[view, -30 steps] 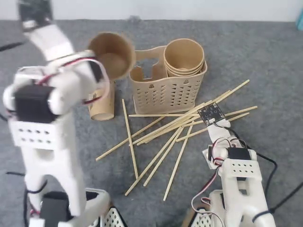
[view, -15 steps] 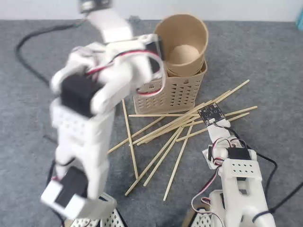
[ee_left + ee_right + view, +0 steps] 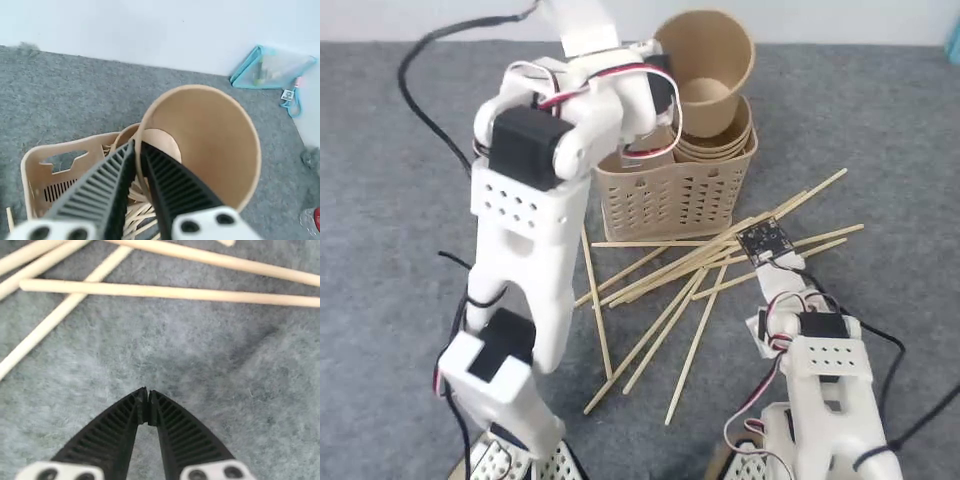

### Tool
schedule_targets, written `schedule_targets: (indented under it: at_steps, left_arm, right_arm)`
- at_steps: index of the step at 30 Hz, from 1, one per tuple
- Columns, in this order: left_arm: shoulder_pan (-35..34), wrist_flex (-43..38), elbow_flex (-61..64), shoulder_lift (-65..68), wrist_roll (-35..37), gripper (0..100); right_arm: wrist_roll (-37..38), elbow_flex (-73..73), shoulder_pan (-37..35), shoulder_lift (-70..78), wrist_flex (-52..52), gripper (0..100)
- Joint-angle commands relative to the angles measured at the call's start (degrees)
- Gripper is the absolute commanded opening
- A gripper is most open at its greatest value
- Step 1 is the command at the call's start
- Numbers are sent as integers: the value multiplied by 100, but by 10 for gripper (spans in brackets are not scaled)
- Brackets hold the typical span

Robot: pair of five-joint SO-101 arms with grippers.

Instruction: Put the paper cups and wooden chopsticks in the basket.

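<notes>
My left gripper is shut on the rim of a brown paper cup, one finger inside and one outside. The held cup hangs tilted just above a stack of paper cups in the right half of the beige basket. Several wooden chopsticks lie fanned on the grey carpet in front of the basket. My right gripper is shut on nothing, low over bare carpet just short of two crossing chopsticks. The right arm stands at the front right.
The left arm's white body rises over the carpet left of the basket and hides what lies beneath it. A blue pouch lies by the wall beyond the basket. The basket's left compartment is open on top.
The left arm has swung from the left of the basket to over its right half, carrying the cup, now slightly higher over the stack. The right arm has not moved.
</notes>
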Motion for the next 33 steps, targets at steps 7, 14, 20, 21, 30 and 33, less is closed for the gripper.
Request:
schedule_targets:
  at_steps: [7, 14, 20, 21, 30, 33]
  left_arm:
    - [-44, -114, -180, 255, 26, 13]
    - [-105, 176, -224, 290, 26, 197]
    - [-334, 774, -804, -97, 26, 321]
    - [-422, 818, -901, -229, 26, 318]
    - [-2804, 809, 198, -1908, -747, 213]
    - [-3288, 809, 1191, -2435, -923, 207]
  right_arm:
    - [53, -35, -48, -207, -22, 8]
    - [53, -35, -48, -207, -31, 8]
    - [53, -26, -48, -207, -84, 8]
    - [53, -26, -48, -207, -92, 8]
    - [53, -18, -57, -207, -92, 8]
    - [53, -18, -57, -207, -92, 8]
